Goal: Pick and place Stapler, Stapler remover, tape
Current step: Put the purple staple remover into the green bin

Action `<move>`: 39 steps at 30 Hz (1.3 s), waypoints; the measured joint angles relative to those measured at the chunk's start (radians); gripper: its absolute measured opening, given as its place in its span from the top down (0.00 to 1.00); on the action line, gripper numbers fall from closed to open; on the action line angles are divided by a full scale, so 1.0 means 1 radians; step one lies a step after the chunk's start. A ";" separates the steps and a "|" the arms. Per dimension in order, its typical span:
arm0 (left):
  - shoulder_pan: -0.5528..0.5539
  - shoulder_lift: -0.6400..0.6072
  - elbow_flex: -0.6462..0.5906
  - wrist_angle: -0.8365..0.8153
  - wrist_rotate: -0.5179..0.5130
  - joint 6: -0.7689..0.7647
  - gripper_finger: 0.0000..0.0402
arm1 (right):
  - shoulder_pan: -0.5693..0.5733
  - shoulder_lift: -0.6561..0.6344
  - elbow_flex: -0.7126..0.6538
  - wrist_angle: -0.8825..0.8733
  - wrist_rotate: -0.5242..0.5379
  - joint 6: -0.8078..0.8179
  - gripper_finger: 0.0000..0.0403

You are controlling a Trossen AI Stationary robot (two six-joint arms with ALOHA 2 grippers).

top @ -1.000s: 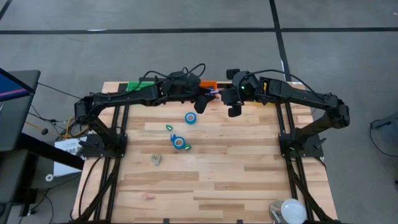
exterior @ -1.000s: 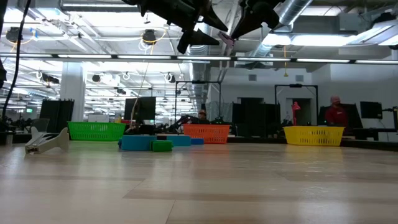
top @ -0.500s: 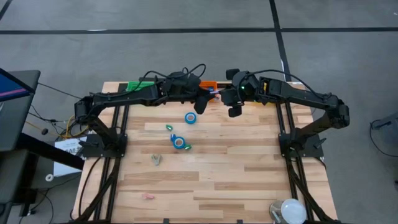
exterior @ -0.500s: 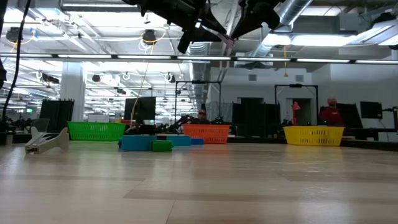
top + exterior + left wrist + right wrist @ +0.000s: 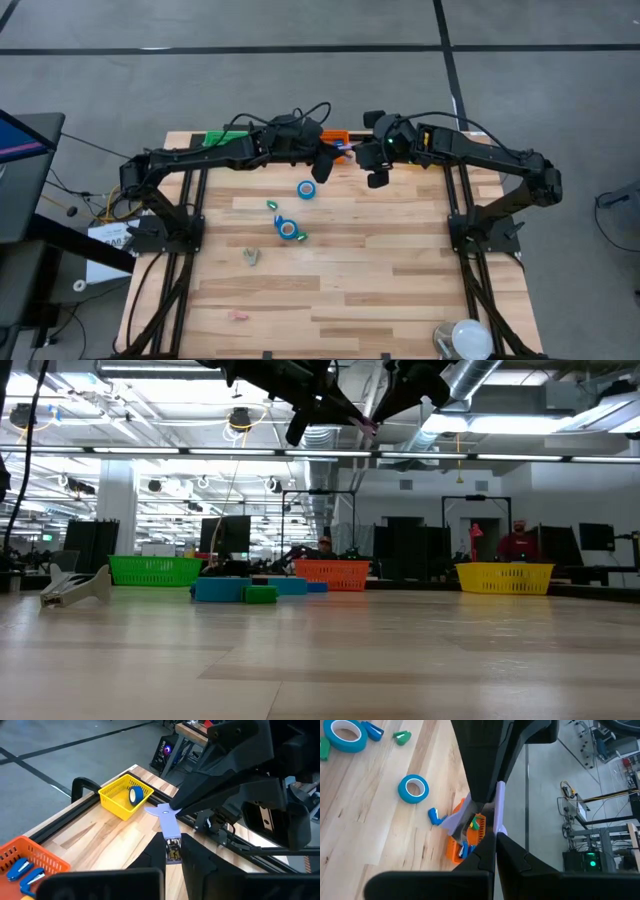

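While both arms meet high above the far edge of the table, the left gripper (image 5: 172,851) and the right gripper (image 5: 495,836) are each clamped on one end of a pale purple staple remover (image 5: 168,822) — likely a handover in mid-air. Tape rolls (image 5: 306,189) lie on the wood below, one more in the yellow bin (image 5: 122,799), staplers in the orange bin (image 5: 27,865).

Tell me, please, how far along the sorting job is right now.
Done: one blue tape roll lies in the yellow mesh basket, and blue staplers in the orange mesh basket. In hand: the left gripper and right gripper are both shut on a lilac plastic staple remover in mid-air. Left: two loose blue tape rolls and a beige staple remover on the wooden table.
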 joint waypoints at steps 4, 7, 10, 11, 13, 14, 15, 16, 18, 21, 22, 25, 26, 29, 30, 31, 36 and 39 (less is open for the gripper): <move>0.000 0.000 0.000 0.002 0.000 0.028 0.94 | 0.000 0.000 0.000 0.000 0.000 0.000 1.00; 0.000 0.000 0.000 0.003 0.000 0.030 0.94 | 0.000 0.000 0.000 0.000 0.000 0.000 1.00; 0.000 0.000 0.000 0.005 0.001 0.031 0.95 | 0.000 0.000 0.000 0.000 0.000 0.000 0.97; 0.000 0.000 0.000 0.007 0.002 0.032 0.95 | 0.000 0.000 0.000 0.001 -0.002 0.001 0.95; -0.001 0.000 0.000 0.010 0.008 0.033 0.95 | 0.000 0.000 0.000 0.004 -0.003 0.001 0.90; -0.001 0.000 0.000 0.010 0.008 0.033 0.95 | 0.000 0.000 0.000 0.004 -0.005 0.001 0.88; -0.001 0.000 0.000 0.010 0.009 0.033 0.95 | 0.000 0.000 0.000 0.004 -0.006 0.001 0.85; -0.001 0.000 0.000 0.010 0.010 0.033 0.95 | 0.000 0.000 0.000 0.005 -0.006 0.001 0.82; -0.001 0.000 0.000 0.010 0.009 0.032 0.95 | 0.000 0.000 0.000 0.007 -0.008 0.001 0.76; 0.002 0.000 0.000 0.009 0.009 0.032 0.95 | 0.000 0.000 0.000 0.022 -0.021 0.001 0.68; 0.005 0.000 0.000 0.009 0.009 0.032 0.95 | 0.000 0.000 0.000 0.029 -0.028 0.002 0.66; 0.022 0.000 0.000 0.008 0.008 0.032 0.95 | 0.000 -0.014 0.000 0.040 -0.032 0.003 0.61; 0.030 0.000 0.000 0.008 0.008 0.032 0.95 | 0.004 -0.017 0.001 0.052 -0.032 0.004 0.60; 0.060 -0.013 0.000 0.004 0.007 0.038 0.95 | 0.006 -0.042 -0.002 0.062 -0.031 0.017 0.58; 0.073 -0.020 0.000 0.000 0.005 0.050 0.95 | 0.006 -0.051 0.000 0.078 -0.031 0.019 0.58; 0.087 -0.033 -0.001 -0.026 0.005 0.061 0.95 | 0.006 -0.063 0.001 0.085 -0.030 0.026 0.58; 0.154 -0.103 0.000 -0.121 -0.016 0.131 0.95 | 0.001 -0.105 0.000 0.083 -0.027 0.094 0.61; 0.202 -0.157 0.000 -0.182 -0.044 0.166 0.95 | -0.009 -0.123 0.001 0.085 -0.025 0.117 0.63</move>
